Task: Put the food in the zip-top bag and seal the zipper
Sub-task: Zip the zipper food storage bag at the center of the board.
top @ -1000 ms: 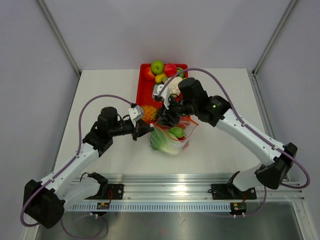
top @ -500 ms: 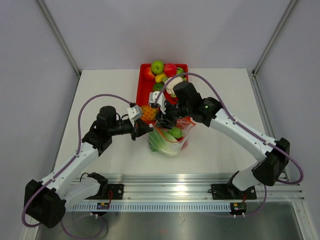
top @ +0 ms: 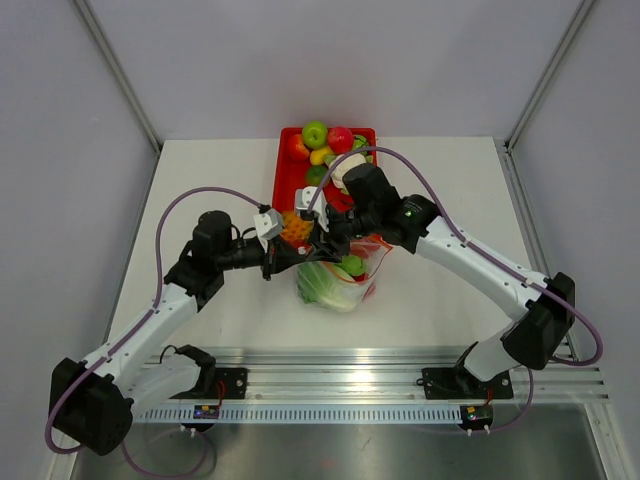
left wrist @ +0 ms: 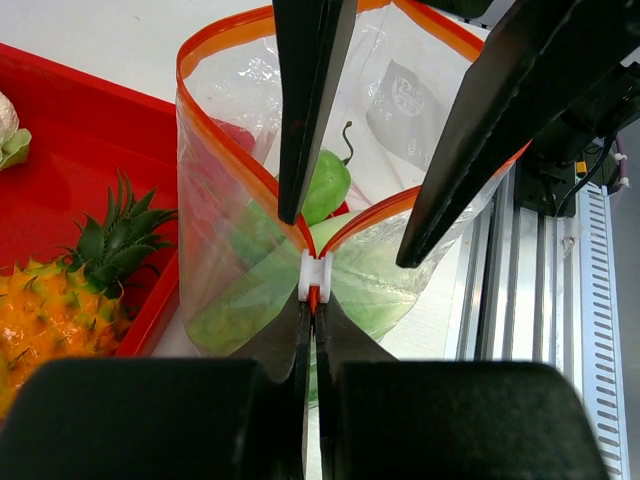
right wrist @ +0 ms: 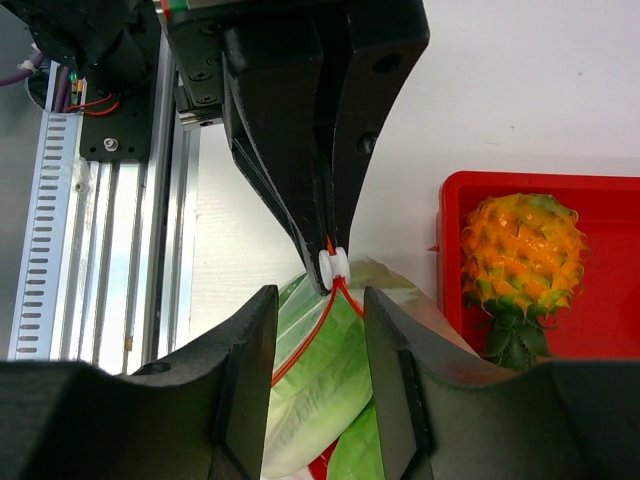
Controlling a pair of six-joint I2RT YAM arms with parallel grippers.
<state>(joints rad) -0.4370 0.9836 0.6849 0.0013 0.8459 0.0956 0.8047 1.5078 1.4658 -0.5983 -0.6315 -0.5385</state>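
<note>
Jaws of the left gripper were clamped on the zipper end behind its white slider, those of the right gripper stood apart astride it, and with the filled zip-top bag beside the red tray, a straight, level pull looked wisest.

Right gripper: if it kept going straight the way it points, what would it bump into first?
Probably the white slider on the zipper, just ahead of the right gripper; the left gripper, pinching the zipper, sits right behind. Depth is unclear.
</note>
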